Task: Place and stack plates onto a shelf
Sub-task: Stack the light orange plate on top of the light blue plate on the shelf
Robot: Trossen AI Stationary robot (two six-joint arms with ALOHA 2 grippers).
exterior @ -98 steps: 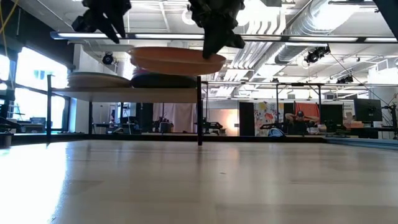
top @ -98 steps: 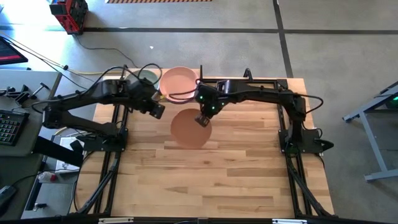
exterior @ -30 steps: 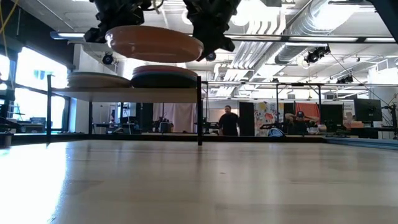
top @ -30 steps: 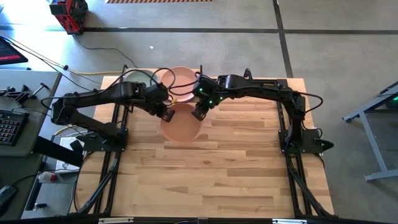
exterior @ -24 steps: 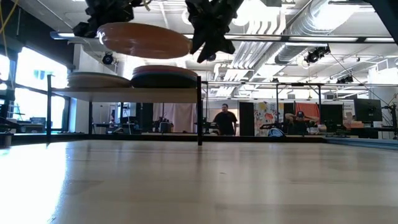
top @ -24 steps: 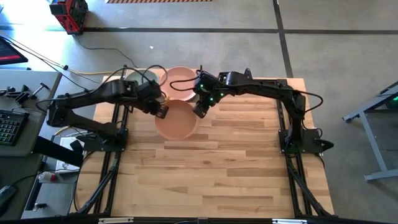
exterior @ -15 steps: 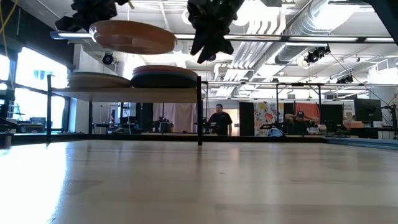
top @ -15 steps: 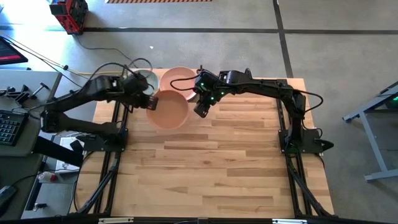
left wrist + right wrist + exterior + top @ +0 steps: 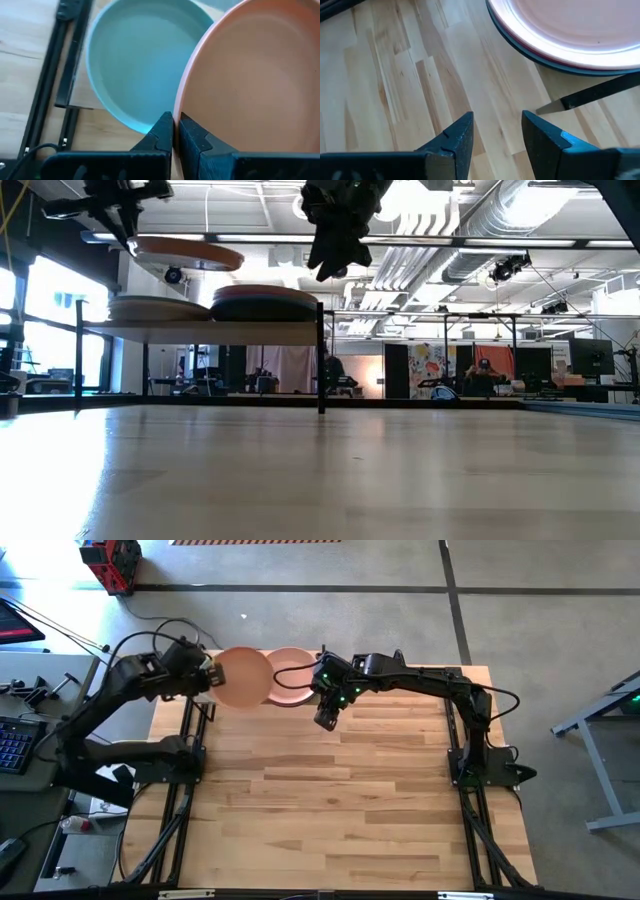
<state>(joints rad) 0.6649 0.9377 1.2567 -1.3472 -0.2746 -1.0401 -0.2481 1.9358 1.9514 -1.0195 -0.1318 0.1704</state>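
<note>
My left gripper (image 9: pixel 208 680) is shut on a peach-orange plate (image 9: pixel 241 678) and holds it in the air over the left half of the shelf (image 9: pixel 200 330). Below it, a pale blue-green plate (image 9: pixel 142 60) tops the shelf's left stack (image 9: pixel 150 308). On the right half, a pink plate (image 9: pixel 293 677) lies on a dark one (image 9: pixel 265 302). My right gripper (image 9: pixel 497 132) hangs open above the tabletop just in front of the shelf, with nothing between its fingers. My left gripper pinches the peach-orange plate's rim (image 9: pixel 176 116) between its two fingers, on the plate's left edge. The fingers come slanting down from the table's left. The plate is lifted clear and nearly level, above the left stack without touching it.
The shelf stands on thin black posts (image 9: pixel 321 360) at the table's far edge. In front of it lies the plank tabletop (image 9: pixel 340 810). Each arm's black frame (image 9: pixel 470 755) stands at its side of the table.
My left gripper has carried the peach-orange plate away from my right gripper, toward the table's far left corner and upward, turning as it went. The plate now hangs over the shelf's left stack. My right gripper has stayed where it was.
</note>
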